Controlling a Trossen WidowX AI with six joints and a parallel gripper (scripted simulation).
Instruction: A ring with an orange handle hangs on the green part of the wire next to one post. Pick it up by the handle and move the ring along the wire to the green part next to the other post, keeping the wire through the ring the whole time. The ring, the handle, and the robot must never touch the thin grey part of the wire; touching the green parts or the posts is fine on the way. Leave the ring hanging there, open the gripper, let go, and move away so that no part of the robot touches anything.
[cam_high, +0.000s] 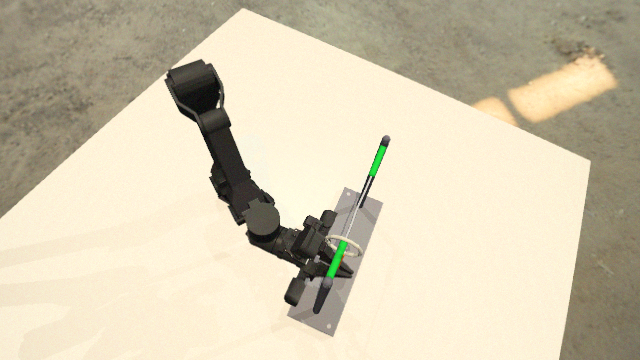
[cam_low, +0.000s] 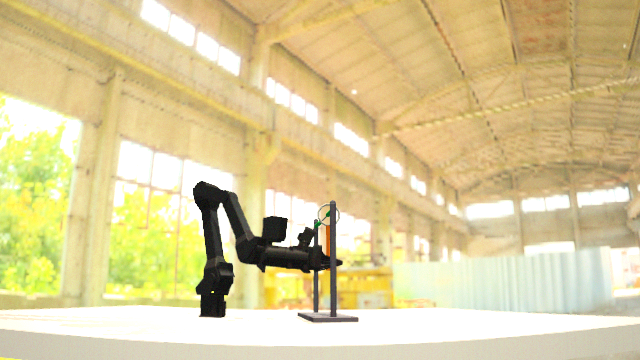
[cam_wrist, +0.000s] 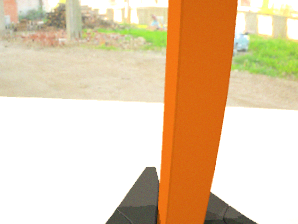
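Observation:
The pale ring (cam_high: 360, 251) (cam_low: 339, 215) is around the wire at the inner end of the near green part (cam_high: 334, 264), close to where the thin grey wire (cam_high: 354, 215) begins. Its orange handle (cam_low: 328, 240) (cam_wrist: 200, 100) points down. My gripper (cam_high: 350, 273) (cam_low: 340, 262) (cam_wrist: 160, 176) is shut on the handle's lower part, one finger on each side, below the wire. The near post (cam_high: 321, 299) (cam_low: 333, 280) stands beside the fingers; whether they touch it is unclear. The other green part (cam_high: 378, 160) is at the far post (cam_high: 385, 140) (cam_low: 315, 290). Ring-wire contact is too small to tell.
Both posts stand on a grey base plate (cam_high: 340, 310) (cam_low: 350, 319) on the pale table (cam_high: 450, 250). The arm reaches in from the left in the top and exterior views, with its wrist beside the wire. The grey wire runs between the two green parts above the plate.

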